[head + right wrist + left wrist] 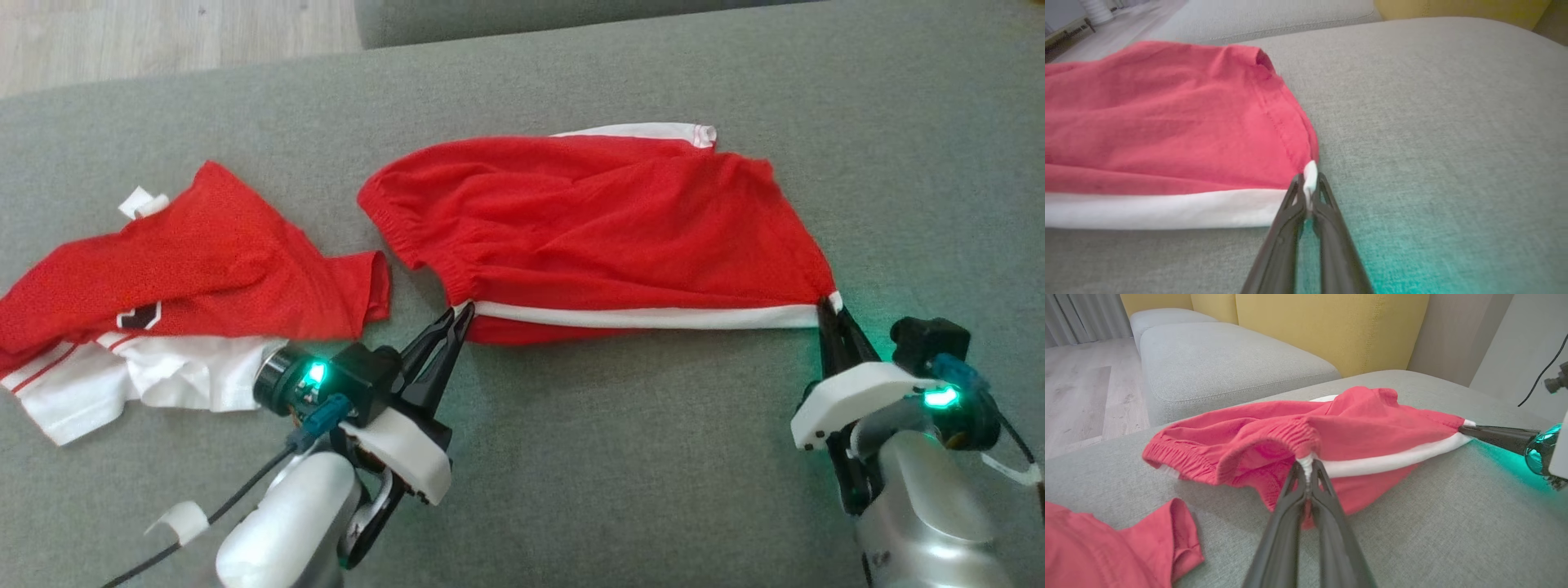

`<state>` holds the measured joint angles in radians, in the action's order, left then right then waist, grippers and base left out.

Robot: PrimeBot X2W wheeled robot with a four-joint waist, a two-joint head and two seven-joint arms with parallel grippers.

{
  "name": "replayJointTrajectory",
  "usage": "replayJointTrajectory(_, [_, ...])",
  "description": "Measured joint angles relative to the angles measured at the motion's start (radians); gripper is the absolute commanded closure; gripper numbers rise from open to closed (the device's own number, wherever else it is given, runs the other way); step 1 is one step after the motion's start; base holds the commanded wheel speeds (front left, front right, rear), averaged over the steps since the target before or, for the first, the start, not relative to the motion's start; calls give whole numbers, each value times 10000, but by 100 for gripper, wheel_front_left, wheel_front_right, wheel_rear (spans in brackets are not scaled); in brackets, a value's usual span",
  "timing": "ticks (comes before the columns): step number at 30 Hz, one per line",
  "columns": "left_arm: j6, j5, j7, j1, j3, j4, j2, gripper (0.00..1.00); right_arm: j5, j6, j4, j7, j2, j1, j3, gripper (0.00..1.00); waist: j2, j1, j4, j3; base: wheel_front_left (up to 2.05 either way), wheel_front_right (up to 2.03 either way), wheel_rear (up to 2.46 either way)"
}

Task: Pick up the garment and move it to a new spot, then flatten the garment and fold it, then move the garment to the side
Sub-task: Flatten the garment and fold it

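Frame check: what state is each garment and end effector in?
red shorts: unfolded, stretched along the white stripe.
jersey: crumpled, lying free, not gripped.
left end effector: shut on red shorts, waistband end.
right end effector: shut on red shorts, hem corner.

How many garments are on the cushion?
2. The shorts at centre, held by the left gripper and right gripper at the near corners; the jersey crumpled at the left. Another could hide under it.
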<state>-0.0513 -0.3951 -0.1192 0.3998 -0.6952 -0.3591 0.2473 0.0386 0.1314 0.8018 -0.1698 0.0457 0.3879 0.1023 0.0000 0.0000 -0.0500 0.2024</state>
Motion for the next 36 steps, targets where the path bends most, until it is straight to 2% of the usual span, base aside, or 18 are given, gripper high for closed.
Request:
replayJointTrajectory(5, [-6, -19, 130, -3, -6, 150, 217, 100, 963, 0, -316, -293, 4, 96, -280, 100, 0, 0, -92, -291, 0, 0, 0])
replayJointTrajectory(8, [-119, -362, 282, 39, 127, 382, 293, 100, 1783, 0, -844, -288, 6, 306, -568, 100, 0, 0, -155, -504, 0, 0, 0])
replayJointTrajectory(11, [-234, -255, 600, 397, 121, 518, 612, 100, 2393, 0, -1475, -44, 10, 593, -650, 100, 0, 0, -201, -742, 0, 0, 0])
replayJointTrajectory(19, [-650, -276, 1551, 3196, 188, 433, 1149, 100, 4090, 0, -2838, 1310, 21, 2003, -606, 100, 0, 0, -317, -1386, 0, 0, 0])
replayJointTrajectory(27, [-732, -589, 1436, 4663, 165, 50, 1141, 100, 4034, 0, -3653, 1450, 31, 2902, -288, 100, 0, 0, -355, -1879, 0, 0, 0])
replayJointTrajectory(30, [-702, -807, 809, 4835, 437, 150, 988, 100, 3618, 0, -4341, 1496, 38, 2920, -180, 100, 0, -1, -347, -2066, 0, 0, 0])
replayJointTrajectory(33, [-686, -915, 811, 4742, 370, 405, 938, 100, 3379, 0, -5114, 1822, 48, 2580, 59, 100, 0, -1, -303, -2202, 0, 0, 0])
replayJointTrajectory(36, [-719, -1317, 1197, 4059, 4, 926, 1011, 100, 3223, 0, -5779, 2318, 56, 1491, 301, 100, 0, -1, -265, -2263, 0, 0, 0])
